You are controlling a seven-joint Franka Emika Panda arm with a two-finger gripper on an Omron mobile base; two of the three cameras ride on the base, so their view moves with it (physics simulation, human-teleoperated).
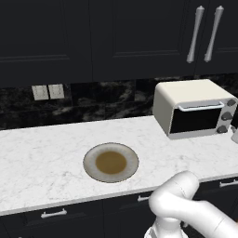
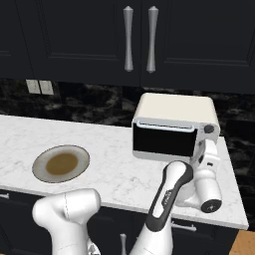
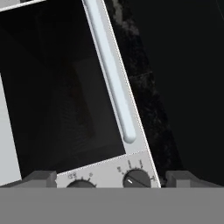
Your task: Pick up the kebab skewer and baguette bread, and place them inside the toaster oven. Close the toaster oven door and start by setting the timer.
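The cream-white toaster oven (image 1: 186, 95) (image 2: 174, 109) stands at the right of the counter. Its dark glass toaster oven door (image 1: 195, 120) (image 2: 163, 140) (image 3: 65, 87) is closed, with the silver bar handle (image 3: 111, 74) along its top edge. My gripper (image 2: 205, 145) (image 3: 113, 179) is open, its fingers wide apart, right in front of the oven's knobs (image 3: 135, 178) at its right end. Nothing is between the fingers. The kebab skewer and the baguette bread are out of view.
A round plate (image 1: 88, 160) (image 2: 36, 167) with a brown centre lies on the white marble counter (image 1: 42, 158), left of the oven. Dark upper cabinets with silver handles (image 2: 128, 40) hang above. The counter ends just right of the oven.
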